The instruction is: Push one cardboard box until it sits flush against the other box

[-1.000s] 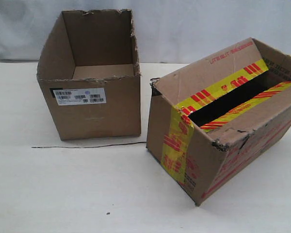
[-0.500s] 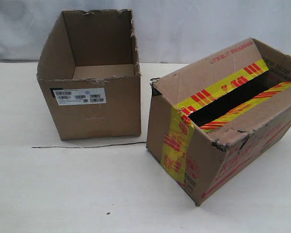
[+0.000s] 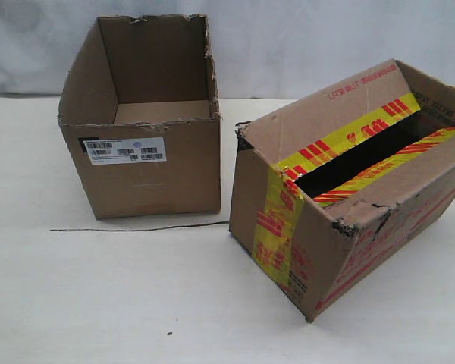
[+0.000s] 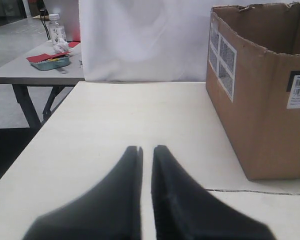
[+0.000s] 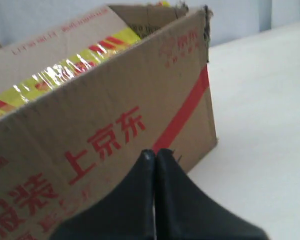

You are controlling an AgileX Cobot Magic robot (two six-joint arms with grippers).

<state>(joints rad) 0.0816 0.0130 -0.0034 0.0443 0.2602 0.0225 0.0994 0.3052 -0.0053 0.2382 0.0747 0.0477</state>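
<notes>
The cardboard box (image 3: 349, 220), with yellow tape striped in red and a torn corner, stands skewed on the right of the white table. The other box (image 3: 144, 178), plain brown with a white barcode label, stands open-topped on the left; a narrow wedge of table separates the two. Neither gripper shows in the exterior view. In the right wrist view my right gripper (image 5: 155, 152) is shut, empty, its tips at the red-printed side of the cardboard box (image 5: 90, 115). My left gripper (image 4: 146, 148) is shut with only a thin slit, low over bare table, apart from the other box (image 4: 260, 100).
A thin dark line (image 3: 136, 227) runs across the table in front of the plain box. A white backdrop hangs behind. The left wrist view shows the table's edge (image 4: 35, 145) and a second table with a bottle (image 4: 56, 32) beyond it.
</notes>
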